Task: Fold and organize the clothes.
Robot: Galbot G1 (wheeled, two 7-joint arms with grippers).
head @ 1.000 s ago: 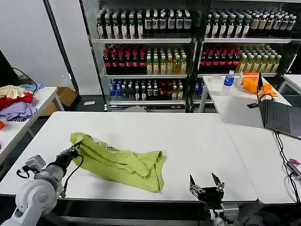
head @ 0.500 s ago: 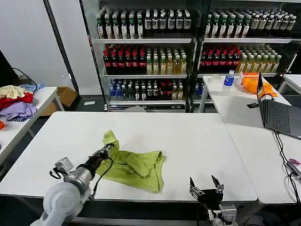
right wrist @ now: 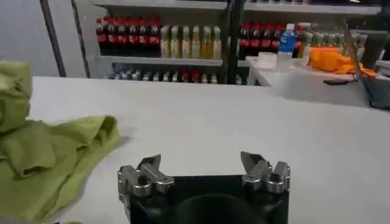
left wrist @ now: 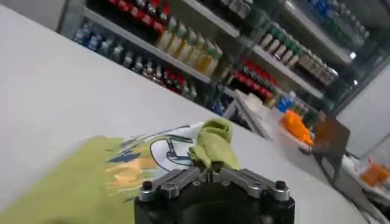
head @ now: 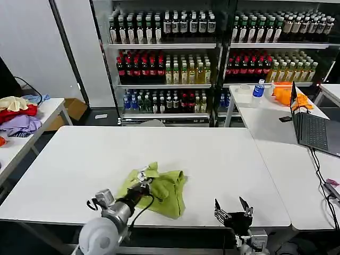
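Left gripper (left wrist: 210, 175) clamped on a fold of soft lime-green t-shirt (left wrist: 91, 176), white print up, over white desk (left wrist: 55, 91).

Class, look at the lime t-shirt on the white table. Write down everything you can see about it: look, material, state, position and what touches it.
The lime t-shirt is soft, thin fabric, partly folded, with its left end being brought over to the right. It lies on the white table, toward the near edge. A white printed graphic shows on an upturned part. The left claw is shut on a raised fold, lifting it above the rest. The right claw is open beside it at the table edge, not touching it.
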